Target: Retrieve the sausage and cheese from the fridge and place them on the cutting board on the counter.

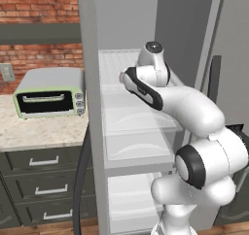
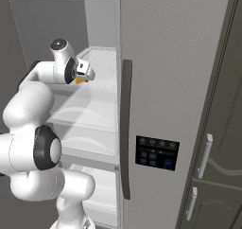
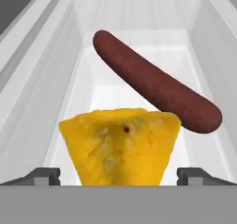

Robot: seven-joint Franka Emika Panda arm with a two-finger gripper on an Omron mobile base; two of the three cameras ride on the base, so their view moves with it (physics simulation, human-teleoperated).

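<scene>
The arm reaches into the open fridge (image 1: 92,59), with the gripper (image 2: 84,72) at the level of the upper white shelf (image 1: 116,69). In the hand view the two dark fingertips (image 3: 44,176) stand wide apart at the bottom corners, and the cheese (image 3: 119,146) sits between them, close in front of the camera. The jaws are open and nothing is clamped; the fingertips do not appear to touch the wedge's sides.

The cheese is a yellow wedge resting on the white shelf inside the fridge. From the right base view a bit of yellow (image 2: 79,81) shows just under the gripper. The sausage (image 3: 155,93) lies on the same shelf just behind the cheese, deeper into the fridge, set at a slant. Its near end sits right beside the wedge's top edge; whether they touch is hard to say.

Beside the fridge, the counter (image 1: 39,132) carries a toaster oven (image 1: 48,99). The cutting board is outside what these views cover.

As for progress, the task looks to be at its early stage. The fridge door is already open and the arm is lined up on the cheese, but neither food has left the shelf. Still to do, by my reading: close on the cheese, carry it to the board, then come back to the fridge for the sausage and do the same.
</scene>
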